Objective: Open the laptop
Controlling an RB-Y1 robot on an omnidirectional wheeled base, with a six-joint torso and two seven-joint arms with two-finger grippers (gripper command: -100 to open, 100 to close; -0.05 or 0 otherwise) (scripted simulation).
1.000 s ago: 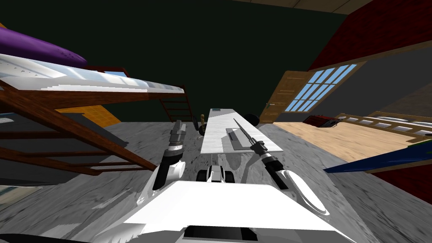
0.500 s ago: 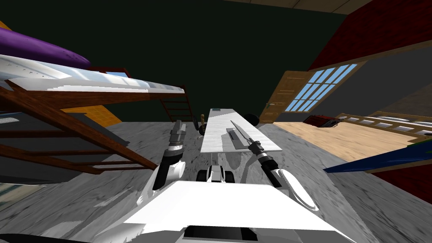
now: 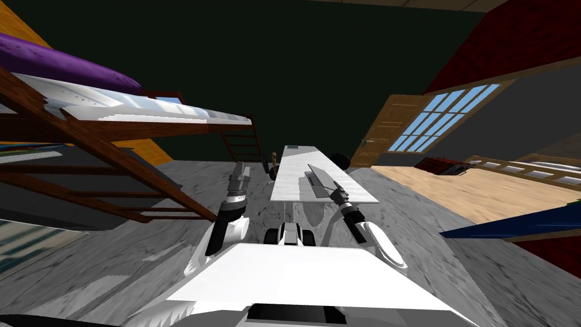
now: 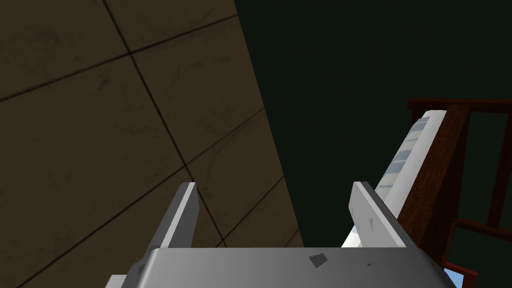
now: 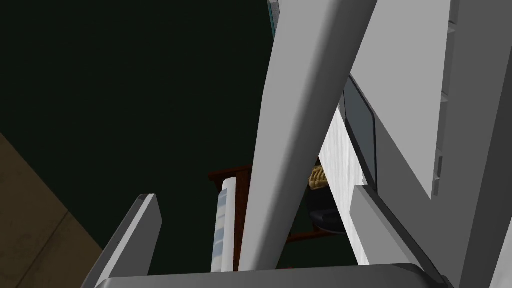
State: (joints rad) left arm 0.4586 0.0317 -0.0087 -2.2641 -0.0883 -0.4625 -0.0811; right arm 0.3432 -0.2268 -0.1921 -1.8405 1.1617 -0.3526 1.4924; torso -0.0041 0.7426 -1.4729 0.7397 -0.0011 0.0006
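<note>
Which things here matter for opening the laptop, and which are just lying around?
For the job: grey laptop, lid partly raised; right gripper, open around the lid; long white table under it.
Lying about: left gripper, open, idle; dark wooden bunk bed; brown wooden door.

In the head view, my right gripper (image 3: 336,185) is too tiny to tell if I'm touching the laptop (image 3: 316,181). The wrist cam cuts the laptop off at the edge.

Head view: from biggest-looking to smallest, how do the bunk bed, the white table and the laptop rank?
1. bunk bed, by far, though the wide lens may stretch it at the picture's edge.
2. white table.
3. laptop, small on that table.
</note>
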